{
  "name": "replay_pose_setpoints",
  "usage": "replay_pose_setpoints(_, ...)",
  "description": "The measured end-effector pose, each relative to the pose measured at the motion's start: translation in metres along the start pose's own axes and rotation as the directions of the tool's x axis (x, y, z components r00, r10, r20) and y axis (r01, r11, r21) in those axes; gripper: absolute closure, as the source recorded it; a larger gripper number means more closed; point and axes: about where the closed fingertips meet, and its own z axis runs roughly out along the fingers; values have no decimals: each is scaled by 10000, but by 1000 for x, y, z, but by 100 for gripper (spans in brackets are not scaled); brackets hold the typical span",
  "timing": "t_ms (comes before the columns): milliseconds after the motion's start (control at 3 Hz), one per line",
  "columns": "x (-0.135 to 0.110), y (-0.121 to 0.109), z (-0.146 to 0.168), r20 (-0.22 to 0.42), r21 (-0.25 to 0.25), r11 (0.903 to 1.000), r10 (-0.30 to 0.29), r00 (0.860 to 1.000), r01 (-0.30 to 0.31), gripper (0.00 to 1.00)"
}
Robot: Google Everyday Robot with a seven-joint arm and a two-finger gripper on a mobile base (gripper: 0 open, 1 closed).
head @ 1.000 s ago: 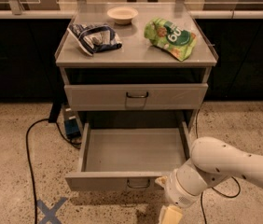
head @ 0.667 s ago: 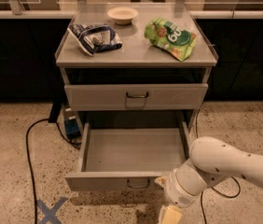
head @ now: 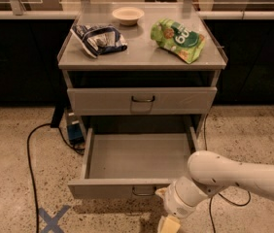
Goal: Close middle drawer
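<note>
The middle drawer (head: 103, 189) is pulled far out of the grey cabinet, and its shallow grey tray (head: 137, 155) holds nothing. Its small dark wire handle (head: 143, 193) sits at the middle of the front panel. My gripper (head: 168, 221) is at the end of the white arm (head: 234, 176), low in front of the drawer front, just right of and below the handle. The top drawer (head: 142, 100) above is shut. The lowest drawer is hidden under the open one.
On the cabinet top (head: 142, 57) lie a dark blue chip bag (head: 98, 39), a green snack bag (head: 178, 38) and a small white bowl (head: 128, 15). A black cable (head: 30, 159) and a blue tape cross (head: 52, 220) are on the speckled floor at left.
</note>
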Motion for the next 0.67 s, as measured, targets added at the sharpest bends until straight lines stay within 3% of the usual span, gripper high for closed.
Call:
replay_pose_setpoints(333,-27,-34,70,314,-404,9992,55,9995,-43,0)
replay_pose_setpoints(667,-26,-34,70,315,-402,9992,58,9995,-45,0)
